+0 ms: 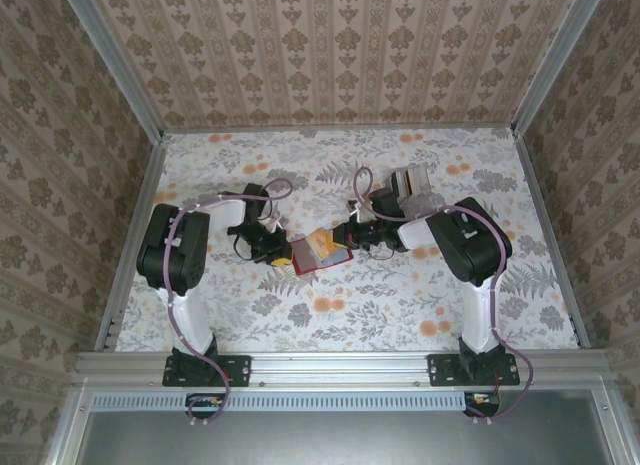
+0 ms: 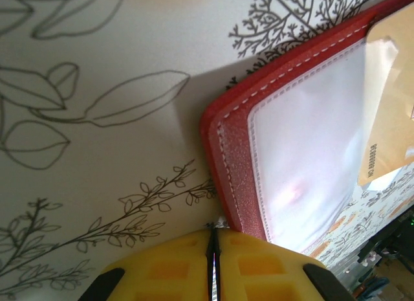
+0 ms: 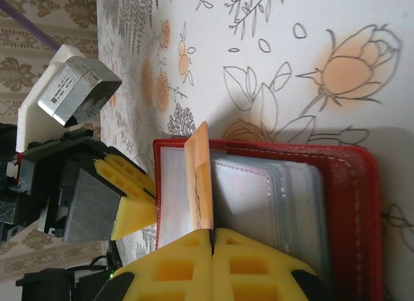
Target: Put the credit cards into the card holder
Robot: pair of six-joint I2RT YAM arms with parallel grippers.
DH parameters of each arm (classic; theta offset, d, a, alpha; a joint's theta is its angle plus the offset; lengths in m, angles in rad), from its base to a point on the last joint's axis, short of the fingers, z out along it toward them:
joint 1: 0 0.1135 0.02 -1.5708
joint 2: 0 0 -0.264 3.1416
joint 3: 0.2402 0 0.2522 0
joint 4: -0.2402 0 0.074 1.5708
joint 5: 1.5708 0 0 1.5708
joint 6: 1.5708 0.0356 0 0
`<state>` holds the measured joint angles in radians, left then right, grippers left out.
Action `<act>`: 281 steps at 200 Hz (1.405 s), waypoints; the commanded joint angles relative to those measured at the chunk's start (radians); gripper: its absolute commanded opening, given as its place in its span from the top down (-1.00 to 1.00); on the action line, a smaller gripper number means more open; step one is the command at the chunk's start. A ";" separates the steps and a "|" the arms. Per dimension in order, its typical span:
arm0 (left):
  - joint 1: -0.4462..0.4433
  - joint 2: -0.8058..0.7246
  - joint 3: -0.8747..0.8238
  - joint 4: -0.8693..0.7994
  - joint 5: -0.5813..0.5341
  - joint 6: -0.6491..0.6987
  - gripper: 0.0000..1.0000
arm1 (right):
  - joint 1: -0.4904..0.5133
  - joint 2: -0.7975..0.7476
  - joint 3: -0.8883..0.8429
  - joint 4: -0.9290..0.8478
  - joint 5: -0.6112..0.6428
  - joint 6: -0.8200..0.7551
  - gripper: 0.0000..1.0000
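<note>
While right gripper (image 3: 212, 232) pinches yellow card (image 3: 199, 181) edge-up over open wallet (image 3: 352, 210) just ahead, left gripper (image 2: 215, 232), jaws closed, seems to steady wallet edge at its tip.

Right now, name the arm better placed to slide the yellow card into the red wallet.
Right. The right fingers grip the yellow card, standing in the open wallet. The left fingers are shut at the wallet's edge.

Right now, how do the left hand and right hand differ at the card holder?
The right hand is shut on the yellow card; the left hand is shut with no card. The right hand sits over the clear sleeves of the open card holder; the left hand's tips meet at its red outer edge. Both have yellow fingers.
</note>
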<state>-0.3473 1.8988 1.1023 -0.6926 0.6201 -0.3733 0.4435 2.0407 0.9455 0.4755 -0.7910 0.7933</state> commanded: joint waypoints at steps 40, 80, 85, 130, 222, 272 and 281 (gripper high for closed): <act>-0.025 0.016 -0.070 0.044 0.001 0.006 0.76 | 0.120 0.005 -0.060 0.045 0.052 0.030 1.00; -0.025 0.010 -0.087 0.047 -0.008 -0.012 0.78 | 0.129 -0.003 -0.100 0.083 0.108 0.071 1.00; -0.025 0.009 -0.090 0.048 -0.009 -0.014 0.79 | 0.130 -0.013 -0.111 0.096 0.124 0.082 1.00; -0.024 -0.010 -0.110 0.055 -0.017 -0.030 0.79 | 0.129 -0.144 -0.206 0.095 0.287 0.083 1.00; -0.025 0.005 -0.050 0.048 -0.014 -0.063 0.80 | 0.122 -0.295 -0.267 -0.034 0.414 0.039 1.00; -0.031 0.011 -0.009 -0.041 -0.038 -0.064 0.75 | 0.124 -0.368 -0.314 -0.045 0.475 0.058 1.00; -0.036 0.007 0.003 -0.059 -0.035 -0.053 0.73 | 0.123 -0.373 -0.322 -0.039 0.477 0.066 1.00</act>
<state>-0.3542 1.8740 1.0763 -0.6586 0.6121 -0.4297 0.5674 1.7042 0.6544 0.4656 -0.3668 0.8566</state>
